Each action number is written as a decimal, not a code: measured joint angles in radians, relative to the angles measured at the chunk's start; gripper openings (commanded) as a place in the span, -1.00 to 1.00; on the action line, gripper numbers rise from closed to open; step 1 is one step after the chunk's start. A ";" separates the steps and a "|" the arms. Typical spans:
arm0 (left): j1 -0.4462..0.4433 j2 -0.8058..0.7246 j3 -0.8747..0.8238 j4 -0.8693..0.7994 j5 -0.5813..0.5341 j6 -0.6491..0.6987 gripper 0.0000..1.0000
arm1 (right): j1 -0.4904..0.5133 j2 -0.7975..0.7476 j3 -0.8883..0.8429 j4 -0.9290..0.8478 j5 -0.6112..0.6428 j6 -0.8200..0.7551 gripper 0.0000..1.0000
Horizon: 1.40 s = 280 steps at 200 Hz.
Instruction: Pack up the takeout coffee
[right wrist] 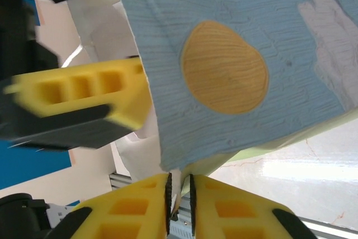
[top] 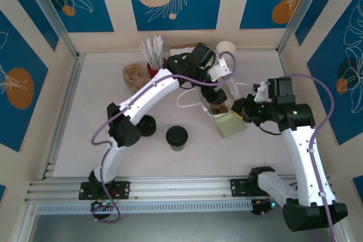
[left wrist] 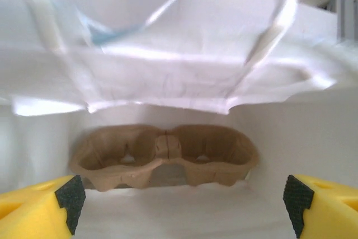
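Near the front of the surface [top: 85, 111], the takeout coffee [top: 177, 138] stands upright with its black lid on, outside the paper bag [top: 229, 124] and a little to that bag's left. It is apart from both pincers. A loose black lid [top: 146, 124] lies beside it, next to the left arm's elbow.

The left pincer [left wrist: 184, 200] is at the bag's mouth with its yellow fingertips [left wrist: 39, 205] spread wide and nothing between them. Its camera looks into the white interior, where a brown pulp cup carrier [left wrist: 165, 155] rests at the far end.

The right pincer [right wrist: 179, 191] is at the other side of the bag. Its pads are almost together, with a thin edge of the bag's paper caught between them. The bag's blue printed panel with an orange disc rises just above the pads.

At the back stand stacked white cups [top: 226, 46].
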State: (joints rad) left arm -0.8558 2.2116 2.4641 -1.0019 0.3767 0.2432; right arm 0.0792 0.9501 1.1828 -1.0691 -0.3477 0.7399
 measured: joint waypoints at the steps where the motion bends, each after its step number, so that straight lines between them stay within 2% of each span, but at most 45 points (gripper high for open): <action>1: 0.000 -0.001 0.002 0.000 0.000 0.000 0.87 | -0.001 0.000 0.000 0.000 0.000 0.000 -0.53; 25: 0.000 -0.029 0.047 0.018 0.001 -0.032 0.90 | -0.005 0.000 0.000 0.003 -0.002 0.007 -0.32; 65: 0.000 -0.107 0.053 0.042 -0.013 -0.074 0.91 | -0.035 0.008 0.040 -0.019 0.004 -0.008 -0.10; 124: 0.000 -0.251 0.034 0.035 -0.079 -0.105 0.92 | -0.110 0.036 0.241 -0.077 0.061 -0.127 -0.06; 155: 0.000 -0.390 -0.113 0.038 -0.128 -0.115 0.94 | -0.130 0.077 0.364 -0.092 0.145 -0.203 -0.02; 195: 0.000 -0.530 -0.329 0.053 -0.183 -0.134 0.95 | -0.140 0.154 0.416 -0.034 0.239 -0.277 -0.01; 235: 0.000 -0.612 -0.501 0.064 -0.225 -0.164 0.96 | -0.140 0.312 0.441 0.033 0.285 -0.358 0.08; 280: 0.002 -0.767 -0.718 0.103 -0.271 -0.201 1.00 | -0.141 0.498 0.512 0.023 0.296 -0.464 0.16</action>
State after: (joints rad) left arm -0.8539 1.4445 1.7462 -0.8989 0.1059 0.0418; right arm -0.0616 1.4483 1.6951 -1.0462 -0.0517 0.2756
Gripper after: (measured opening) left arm 0.998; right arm 0.570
